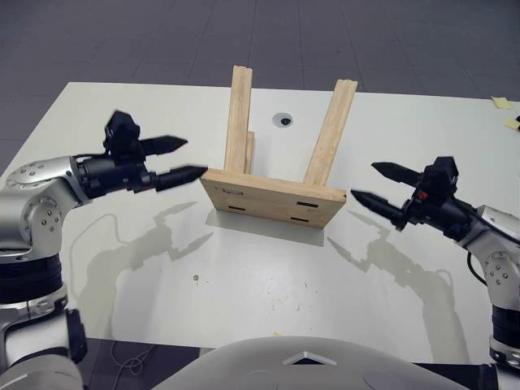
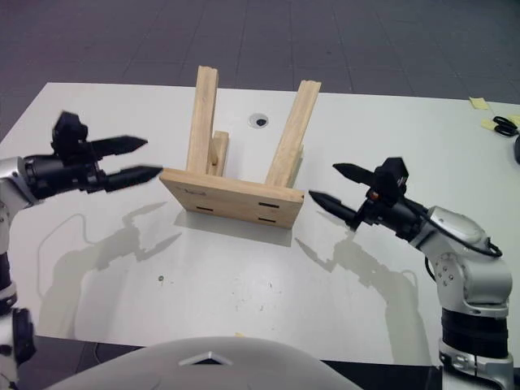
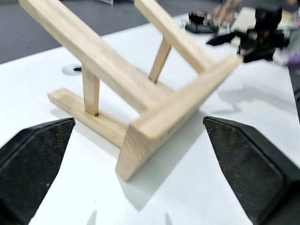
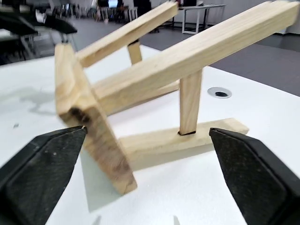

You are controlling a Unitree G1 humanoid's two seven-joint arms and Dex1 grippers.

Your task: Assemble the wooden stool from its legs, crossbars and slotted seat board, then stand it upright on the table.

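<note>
The wooden stool (image 1: 272,199) lies on its side in the middle of the white table (image 1: 244,301). Its slotted seat board stands on edge facing me, and the legs (image 1: 238,118) point away toward the far edge. Short crossbars (image 4: 190,101) join the legs in pairs. My left gripper (image 1: 195,156) hovers open just off the board's left end, touching nothing. Off the board's right end my right gripper (image 1: 363,179) is open too, a small gap away. The left wrist view has the stool (image 3: 154,101) between my black fingers (image 3: 33,159).
A round cable hole (image 1: 283,120) sits in the table behind the stool. A small dark speck (image 1: 196,279) lies on the near part of the table. Yellow notes (image 1: 501,102) and scissors (image 2: 505,123) rest at the far right edge.
</note>
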